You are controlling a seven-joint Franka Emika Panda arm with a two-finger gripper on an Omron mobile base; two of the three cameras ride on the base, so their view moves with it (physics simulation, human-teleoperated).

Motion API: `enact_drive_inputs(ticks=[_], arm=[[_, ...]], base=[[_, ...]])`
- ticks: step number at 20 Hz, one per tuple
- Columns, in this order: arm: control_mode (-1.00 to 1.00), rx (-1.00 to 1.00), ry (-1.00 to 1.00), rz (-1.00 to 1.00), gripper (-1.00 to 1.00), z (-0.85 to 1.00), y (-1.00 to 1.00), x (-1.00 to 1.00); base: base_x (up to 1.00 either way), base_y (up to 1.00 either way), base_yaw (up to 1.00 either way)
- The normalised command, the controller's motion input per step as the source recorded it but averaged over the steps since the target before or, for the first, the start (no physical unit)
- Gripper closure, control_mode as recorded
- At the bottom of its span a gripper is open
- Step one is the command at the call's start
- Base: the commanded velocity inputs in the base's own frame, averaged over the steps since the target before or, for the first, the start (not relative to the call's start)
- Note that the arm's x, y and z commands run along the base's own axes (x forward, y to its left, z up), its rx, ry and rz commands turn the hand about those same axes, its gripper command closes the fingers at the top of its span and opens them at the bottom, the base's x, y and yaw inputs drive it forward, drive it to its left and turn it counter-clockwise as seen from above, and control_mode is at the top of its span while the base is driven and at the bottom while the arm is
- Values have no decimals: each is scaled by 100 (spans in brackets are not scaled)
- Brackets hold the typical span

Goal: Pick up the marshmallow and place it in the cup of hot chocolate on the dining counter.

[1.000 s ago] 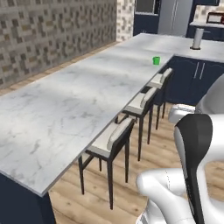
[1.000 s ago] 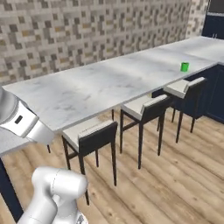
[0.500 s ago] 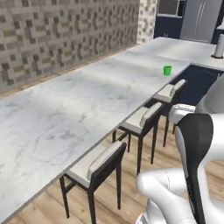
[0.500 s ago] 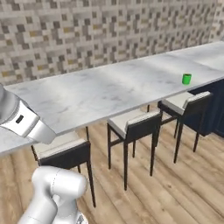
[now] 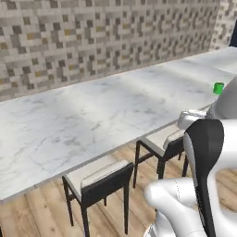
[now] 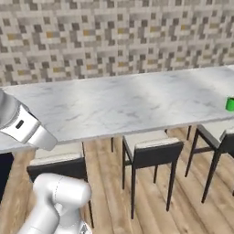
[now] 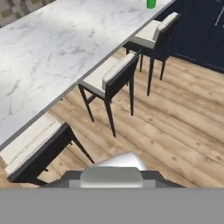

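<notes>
The cup of hot chocolate (image 5: pixel 218 88) is a small bright green cylinder standing on the dining counter (image 5: pixel 92 115), far to the right. It also shows at the right edge of the right base view (image 6: pixel 230 104) and at the top of the hand view (image 7: pixel 151 3). The white marble slab (image 6: pixel 128 103) runs across both base views, and its near edge crosses the hand view (image 7: pixel 57 48). In the hand view my gripper (image 7: pixel 111 178) is shut on the marshmallow (image 7: pixel 111 175), a pale block between the dark tips. The hand hangs over the wood floor, well short of the cup.
Dark-framed, pale-seated stools (image 5: pixel 99 178) (image 5: pixel 162 141) are tucked under the counter's near edge, also seen as stools (image 6: pixel 151 146) (image 7: pixel 113 72) (image 7: pixel 155 30). A mosaic tile wall (image 6: pixel 114 36) rises behind the counter. Navy cabinets (image 7: pixel 197 30) stand at the hand view's upper right.
The whole scene has slid in both base views, so the base has moved; the cup now sits farther right and nearer. The gripper has stayed shut.
</notes>
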Motion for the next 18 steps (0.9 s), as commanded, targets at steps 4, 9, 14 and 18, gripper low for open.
enact_drive_inputs(ticks=[4, 9, 14, 18], arm=[[100, 0, 0, 0, 100, 0, 0, 0], [100, 0, 0, 0, 100, 0, 0, 0], [100, 0, 0, 0, 100, 0, 0, 0], [100, 0, 0, 0, 100, 0, 0, 0]], base=[[-36, -43, 76], [-67, -75, 61], [-58, -100, 46], [-26, -100, 21]])
